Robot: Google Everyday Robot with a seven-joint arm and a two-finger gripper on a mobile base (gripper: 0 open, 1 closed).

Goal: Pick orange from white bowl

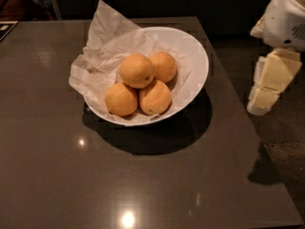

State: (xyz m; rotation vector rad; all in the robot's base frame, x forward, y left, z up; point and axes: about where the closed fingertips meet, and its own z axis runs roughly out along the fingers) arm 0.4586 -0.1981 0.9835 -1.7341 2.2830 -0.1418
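Note:
The orange (137,70) lies on top of three slightly smaller oranges (121,99) in the white bowl (195,56), which stands in the middle of the dark table (57,175). The bowl is lined with a crumpled white paper sheet (102,46) that sticks out at its left and back. My gripper (263,99), cream-coloured, hangs off the table's right edge, to the right of the bowl at about its height and well apart from it. It holds nothing that I can see.
The table's right edge (248,128) runs just left of my gripper, with dark floor (290,147) beyond it. My white arm housing (286,18) fills the upper right corner. A dark object (5,28) lies at the far left edge.

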